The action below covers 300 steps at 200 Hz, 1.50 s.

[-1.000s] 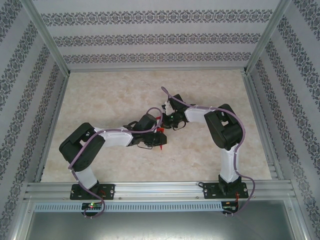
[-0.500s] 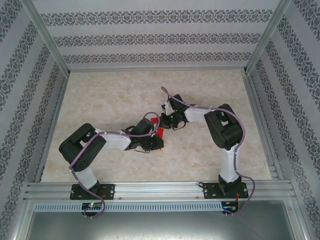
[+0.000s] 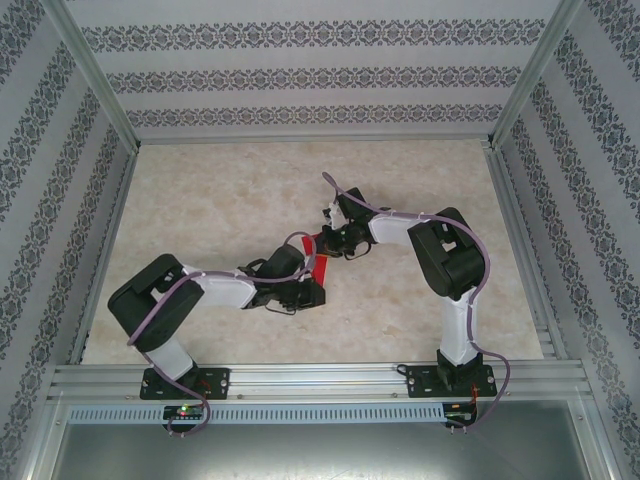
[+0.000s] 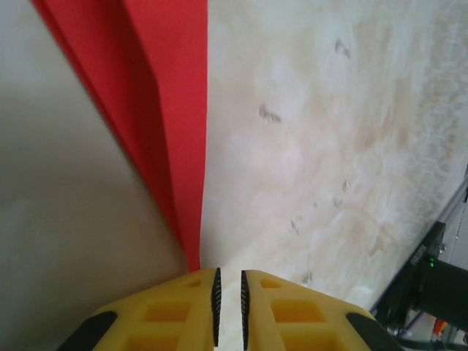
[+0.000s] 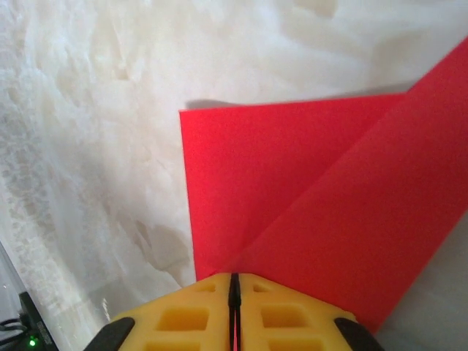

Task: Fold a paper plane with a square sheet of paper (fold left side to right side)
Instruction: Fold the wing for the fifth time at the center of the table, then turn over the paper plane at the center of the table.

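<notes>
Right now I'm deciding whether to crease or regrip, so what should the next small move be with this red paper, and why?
Probably press the left gripper down onto the fold to flatten it. The right gripper is pinched on the red sheet, which has one corner folded across it, while the left's jaws stand barely apart, empty, at the paper's narrow tip.

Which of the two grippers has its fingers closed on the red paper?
The right gripper: the red paper runs between its closed fingers. The left gripper shows a narrow bare gap, with the paper's tip beside it.
</notes>
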{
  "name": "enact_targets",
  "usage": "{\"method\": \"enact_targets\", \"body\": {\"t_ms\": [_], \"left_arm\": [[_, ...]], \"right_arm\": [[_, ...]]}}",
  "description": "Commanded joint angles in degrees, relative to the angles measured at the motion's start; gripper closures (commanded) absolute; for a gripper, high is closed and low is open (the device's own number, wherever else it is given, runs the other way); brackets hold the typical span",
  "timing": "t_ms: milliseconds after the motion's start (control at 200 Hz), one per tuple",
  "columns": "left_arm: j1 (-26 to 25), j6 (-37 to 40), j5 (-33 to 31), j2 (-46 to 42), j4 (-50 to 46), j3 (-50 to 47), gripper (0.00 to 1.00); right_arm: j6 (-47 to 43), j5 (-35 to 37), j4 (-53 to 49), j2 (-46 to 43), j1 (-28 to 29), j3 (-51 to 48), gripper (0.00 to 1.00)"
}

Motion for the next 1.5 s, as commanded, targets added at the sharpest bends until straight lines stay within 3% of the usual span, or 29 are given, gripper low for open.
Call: {"method": "enact_targets", "body": {"t_ms": [0, 120, 240, 480, 575, 664, 849, 944, 1024, 1164, 1274, 1494], "left_arm": [[-0.39, 1.06, -0.14, -6.18, -1.60, 0.51, 0.80], [0.12, 4.27, -5.39, -13.45, -8.06, 1.63, 0.79], [1.95, 6.31, -14.51, -22.06, -15.73, 2.18, 0.70], [4.45, 8.42, -39.43, -32.70, -31.28, 5.76, 0.46], [5.18, 8.44, -43.33, -33.22, -33.61, 6.76, 0.43], [5.54, 8.69, -42.99, -32.96, -33.51, 7.00, 0.42], [5.54, 7.58, -42.04, -32.95, -33.33, 5.99, 0.41], [5.54, 7.14, -41.95, -33.39, -33.68, 5.69, 0.40], [5.57, 7.04, -42.17, -33.85, -33.77, 5.55, 0.40], [5.63, 7.33, -42.72, -34.21, -34.42, 5.96, 0.39], [5.63, 7.56, -43.04, -34.13, -34.82, 6.35, 0.39], [5.63, 7.64, -43.24, -34.30, -35.18, 6.34, 0.39]], "right_arm": [[0.26, 0.88, -0.17, -1.32, -0.42, 3.28, 0.85], [-0.16, 2.01, -1.08, -4.81, -1.35, 4.41, 0.74], [-2.13, 6.88, -4.77, -10.96, -1.81, 3.55, 0.61], [-3.20, 27.22, -16.34, -21.52, 3.26, -1.18, 0.36], [-0.21, 31.64, -18.06, -21.36, 7.09, -3.14, 0.32], [2.27, 35.20, -18.57, -19.37, 10.10, -3.98, 0.32], [3.90, 37.00, -18.62, -13.30, 12.82, -2.67, 0.40], [3.97, 37.26, -18.83, -11.15, 13.38, -1.75, 0.50], [3.43, 37.33, -19.01, -10.43, 13.61, -1.31, 0.64], [1.64, 36.20, -18.42, -13.39, 14.07, -1.70, 1.00], [-0.08, 33.13, -15.85, -18.20, 13.93, -4.09, 1.00], [2.00, 17.64, -2.06, -24.33, 9.87, -14.45, 1.00]]}}
